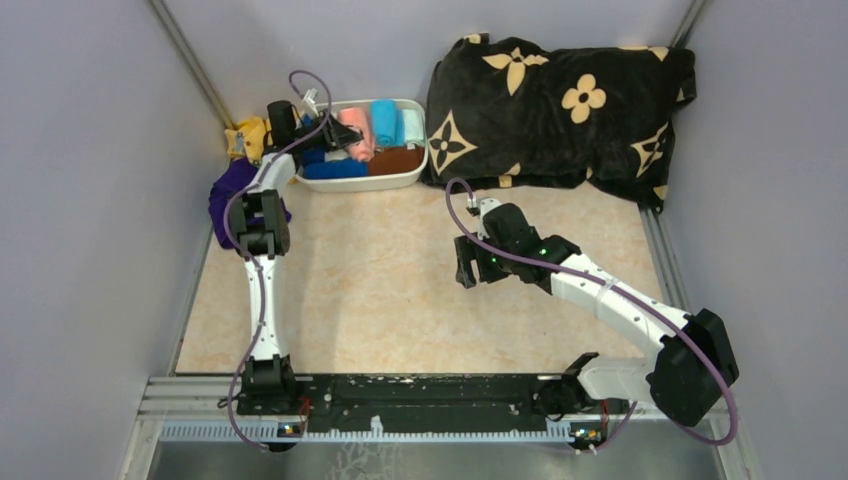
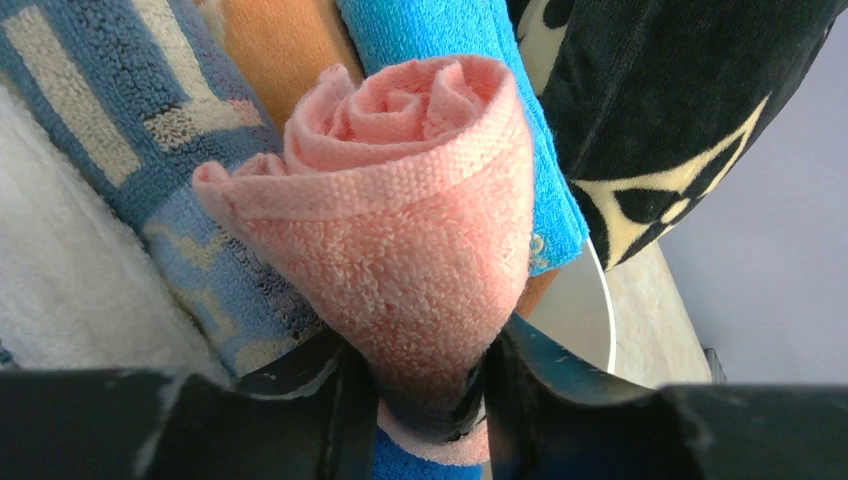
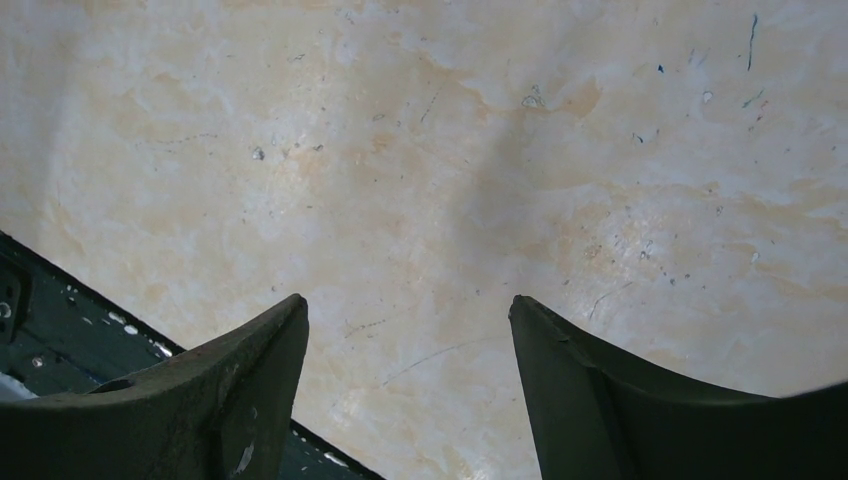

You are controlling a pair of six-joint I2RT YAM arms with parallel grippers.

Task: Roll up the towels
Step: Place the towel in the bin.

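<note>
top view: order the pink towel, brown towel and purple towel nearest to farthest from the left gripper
1. pink towel, gripped by the left gripper, in the basket
2. brown towel, basket's near right corner
3. purple towel, outside the basket, far left

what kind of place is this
Likely a robot lab test cell: plain grey walls box in a marbled tabletop, left arm and right arm bolted to a metal rail, white basket of rolled towels, pink towel included.
</note>
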